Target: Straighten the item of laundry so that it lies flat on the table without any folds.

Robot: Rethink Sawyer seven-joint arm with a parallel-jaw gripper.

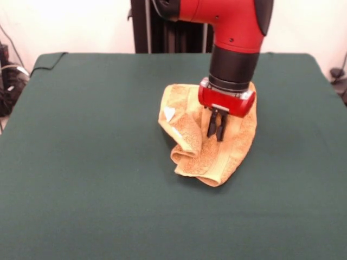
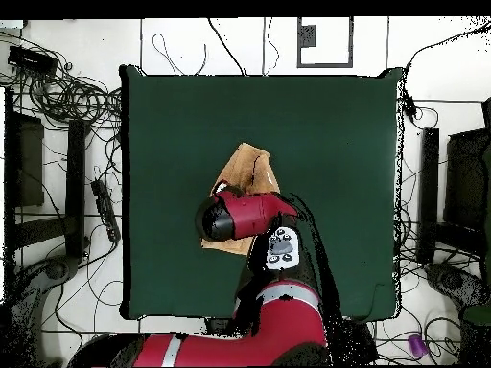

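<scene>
On the dark green table (image 1: 81, 179) one orange-tan towel (image 1: 230, 154) is lying, a little beyond the middle of the cloth in the front view, and it is crumpled, with several folds and rolled edges. Two small white patches are showing on its left upper part in the front view. One red and black arm (image 1: 233, 27) is coming down from above, and its one gripper (image 1: 216, 131) is hanging just over the middle of the towel, the two black fingers (image 1: 212, 125) pointing down and standing close together with only a thin gap between them; whether the tips are touching or pinching the terry I cannot tell, because they are dark against a fold. The arm's wrist is hiding the far right corner of the towel in the front view. From overhead the arm is covering most of the towel, so only one pointed part (image 2: 251, 171) and a small strip at the arm's left are showing, and the gripper itself is hidden there. The overhead view alone is showing the whole table outline (image 2: 153, 278) and many cables (image 2: 67, 96) lying on the floor around it, while only the front view is showing the fingers.
</scene>
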